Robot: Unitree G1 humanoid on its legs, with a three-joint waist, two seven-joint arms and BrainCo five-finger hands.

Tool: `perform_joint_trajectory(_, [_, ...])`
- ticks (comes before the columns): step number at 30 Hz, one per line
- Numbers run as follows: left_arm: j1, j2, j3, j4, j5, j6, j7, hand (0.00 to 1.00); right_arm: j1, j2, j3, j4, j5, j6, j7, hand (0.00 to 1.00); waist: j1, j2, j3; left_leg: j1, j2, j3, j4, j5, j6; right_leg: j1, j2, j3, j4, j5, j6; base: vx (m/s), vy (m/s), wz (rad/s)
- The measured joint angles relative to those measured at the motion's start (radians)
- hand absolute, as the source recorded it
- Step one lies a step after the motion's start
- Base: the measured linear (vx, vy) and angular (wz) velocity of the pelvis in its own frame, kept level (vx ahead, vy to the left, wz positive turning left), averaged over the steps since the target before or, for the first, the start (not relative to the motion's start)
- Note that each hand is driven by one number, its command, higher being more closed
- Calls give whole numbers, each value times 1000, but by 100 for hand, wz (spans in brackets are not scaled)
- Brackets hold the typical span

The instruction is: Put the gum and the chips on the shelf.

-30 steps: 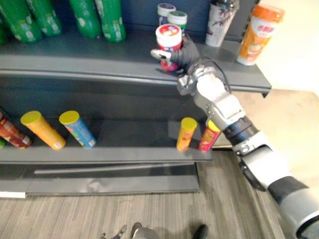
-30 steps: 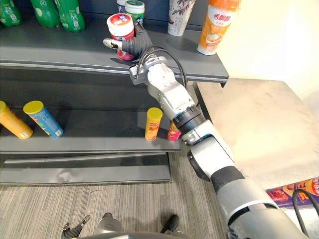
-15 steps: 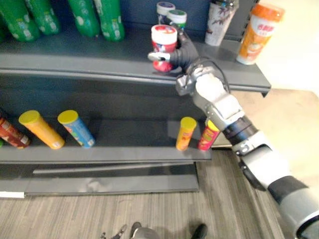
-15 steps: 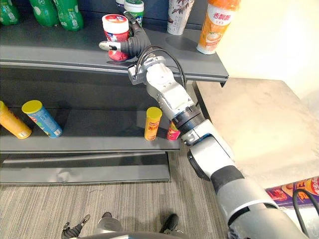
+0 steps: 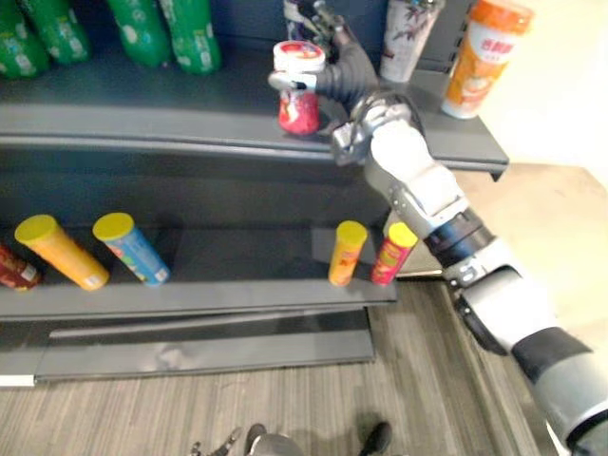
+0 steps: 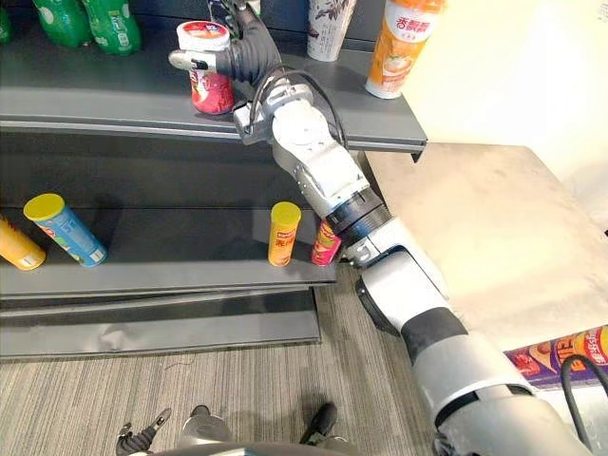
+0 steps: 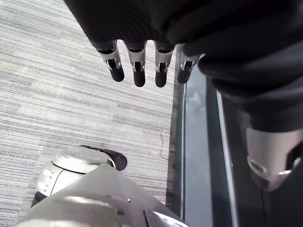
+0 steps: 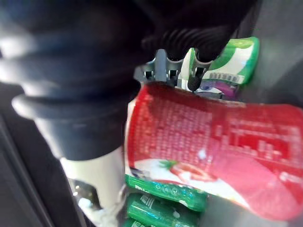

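**Task item, gum.** The red gum jar with a white lid is at the front of the top shelf, close to upright, with its base down at the deck. Whether the base actually rests on the deck cannot be confirmed.

**Right hand.** The right hand reaches in from the right. It is open round the jar's upper part, with the thumb across the near side just under the lid.

**Right wrist view adds.**
- The fingers are straight, clear of the far side of the jar.
- A green-lidded jar stands just behind the gum jar.

**Task item, chips.** Five cans lean on the lower shelf.
- A yellow chip can and a red chip can lean side by side under the forearm.
- A blue chip can, an orange chip can and another red can lean well apart from them, to the left.

**Other stock, top shelf.**
- Green bottles stand at the back left.
- A patterned cup and an orange cup stand to the right of the hand.

**Right eye view adds.** A pale grey surface lies just beside the shelf's right end.

**Left hand.** In the left wrist view, the left hand hangs over the grey floor. Its fingers are relaxed and nearly straight, and it holds nothing.
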Motion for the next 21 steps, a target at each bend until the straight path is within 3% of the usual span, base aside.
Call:
perform_joint_trajectory(7, [0, 1, 0, 0, 31, -2, 1, 0, -29, -31, -2, -21, -9, -18, -36, 0, -13, -1, -1, 7, 1, 15, -1, 0, 0, -1, 6, 7, 0, 0, 0, 20, 13, -4])
perform_joint_trajectory(16, [-9, 12, -28, 12, 38, -3, 3, 0, -37, -171, -91, -209, 10, -70, -60, 0, -30, -2, -3, 28, 0, 52, -15, 0, 0, -13, 11, 42, 0, 5, 0, 13, 17, -12])
perform_joint_trajectory(21, [-7, 20, -28, 34, 38, -9, 3, 0, -26, -262, -119, -364, 17, -71, -55, 0, -79, -5, -6, 36, -3, 83, -17, -1, -1, -25, 13, 69, 0, 10, -1, 28, 23, -18])
